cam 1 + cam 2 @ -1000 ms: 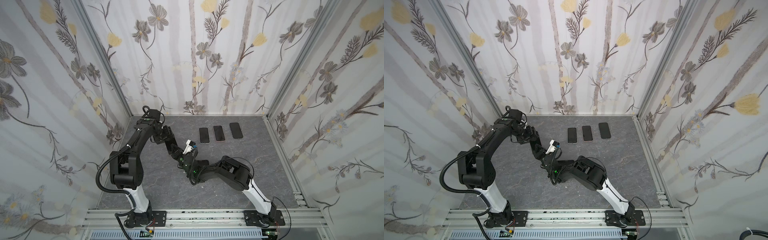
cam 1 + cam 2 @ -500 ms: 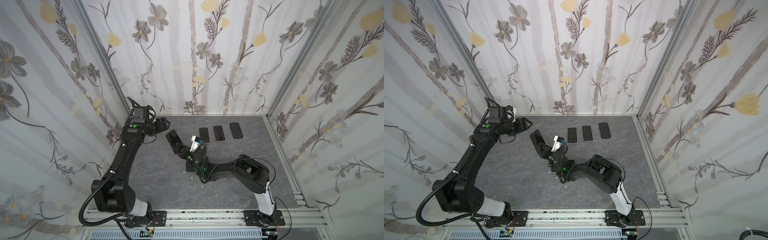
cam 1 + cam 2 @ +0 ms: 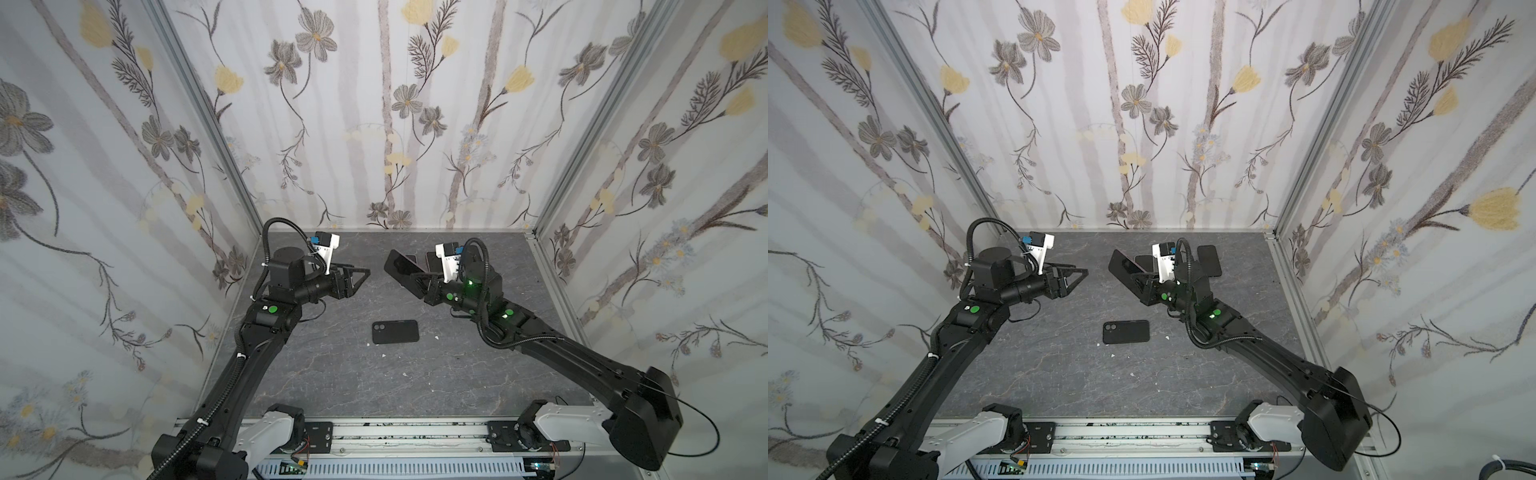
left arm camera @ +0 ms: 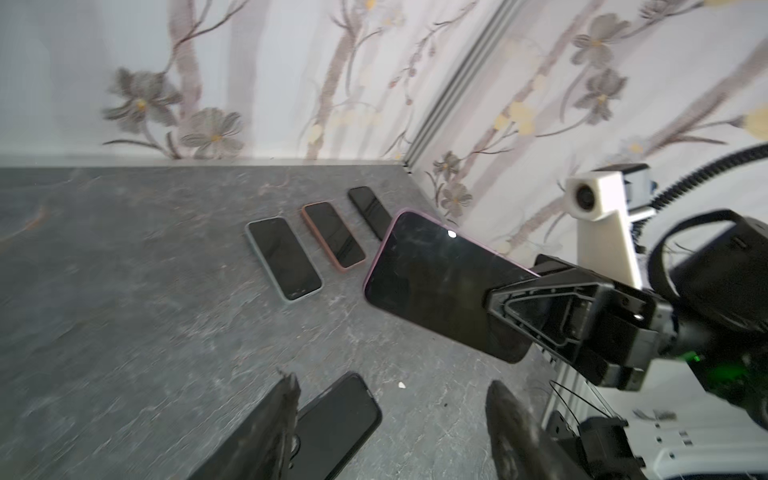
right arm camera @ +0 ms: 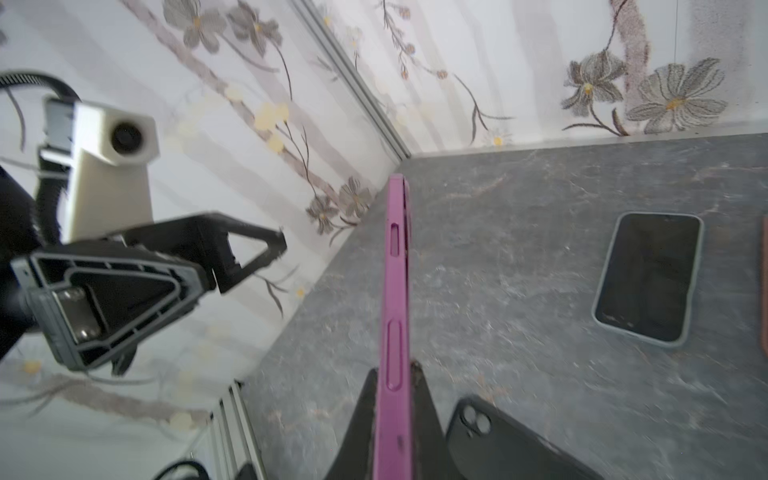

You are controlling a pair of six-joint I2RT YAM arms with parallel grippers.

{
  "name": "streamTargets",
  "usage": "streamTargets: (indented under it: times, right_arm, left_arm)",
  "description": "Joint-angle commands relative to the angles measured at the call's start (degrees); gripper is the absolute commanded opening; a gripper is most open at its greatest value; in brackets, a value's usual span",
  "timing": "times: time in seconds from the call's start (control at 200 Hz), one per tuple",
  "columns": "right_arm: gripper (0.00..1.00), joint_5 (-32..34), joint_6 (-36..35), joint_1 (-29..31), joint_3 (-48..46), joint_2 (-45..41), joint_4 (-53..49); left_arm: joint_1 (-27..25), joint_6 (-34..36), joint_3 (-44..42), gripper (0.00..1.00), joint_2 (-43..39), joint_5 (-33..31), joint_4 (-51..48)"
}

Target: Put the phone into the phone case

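Right gripper clamps purple-edged phone (black phone case lies flat)

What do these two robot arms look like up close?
The left arm and right arm are black, on white bases, with green lights at the joints and ribbed black cables looped above. Each carries a white boxy camera. The left tool and right tool have black triangular, open-framed fingers.
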Motion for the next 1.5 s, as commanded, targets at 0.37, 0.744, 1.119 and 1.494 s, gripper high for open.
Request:
streamTargets:
  times: [0.37, 0.744, 1.119, 1.494]
  right_arm:
    - [0.0, -25.35, -16.03, -1.4, 4.58, -10.01, -20.79]
    - [0.0, -33.41, -14.45, -1.31, 6.47, -11.76, -17.64]
    - [0.0, -28.35, -18.82, -1.4, 9.08, -12.92, -28.97]
    - [0.0, -32.04, -18.35, -1.4, 9.55, -14.83, -28.35]
  left_arm:
    - [-8.22, 2.22, -3.16, 0.68, -3.09, 25.22, 9.01]
    - [-10.78, 5.75, -1.49, 0.62, -1.17, 24.17, 2.62]
    - [-10.75, 7.52, 0.19, 0.68, -7.55, 14.36, 3.9]
    - [-10.91, 5.25, -2.23, 0.59, -4.1, 17.63, 4.01]
